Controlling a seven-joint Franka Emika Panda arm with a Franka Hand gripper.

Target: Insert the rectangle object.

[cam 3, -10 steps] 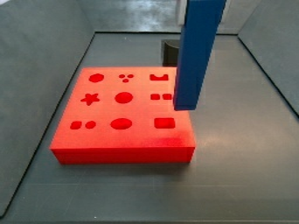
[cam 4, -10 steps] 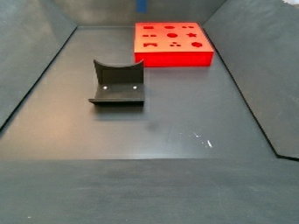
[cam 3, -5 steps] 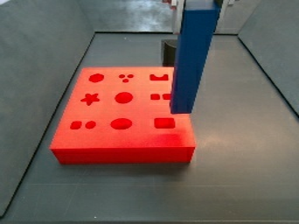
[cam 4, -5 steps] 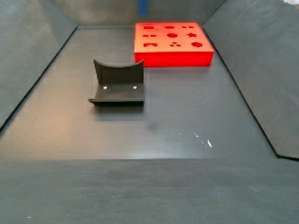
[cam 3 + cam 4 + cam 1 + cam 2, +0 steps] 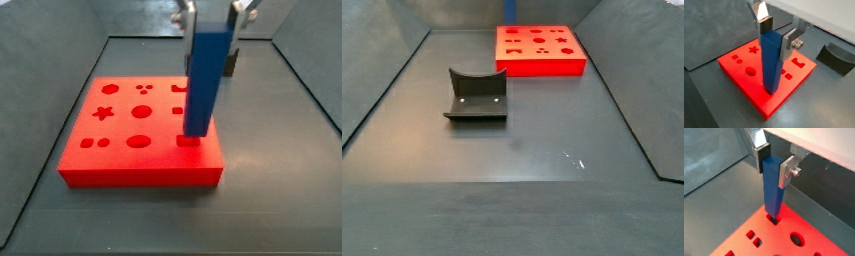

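My gripper (image 5: 211, 14) is shut on the top of the rectangle object (image 5: 205, 80), a long blue bar held upright. In both wrist views the silver fingers (image 5: 789, 43) (image 5: 787, 170) clamp the bar (image 5: 769, 60) (image 5: 771, 183) from both sides. The bar's lower end stands at the mouth of the rectangular hole (image 5: 189, 142) near the front right of the red block (image 5: 120, 160). I cannot tell whether it has entered. The red block also shows in a wrist view (image 5: 747, 82) and far back in a side view (image 5: 540, 52), where part of the bar shows but not the gripper.
The red block has several other cut-outs, among them a star (image 5: 102, 113) and round holes (image 5: 138, 142). A dark grey fixture with a curved top (image 5: 476, 95) stands on the grey floor away from the block; it also shows in a wrist view (image 5: 839, 56). Grey walls ring the floor.
The gripper has come down into the side view. The blue bar has moved down and a little left, so its lower end is now at the rectangular hole.
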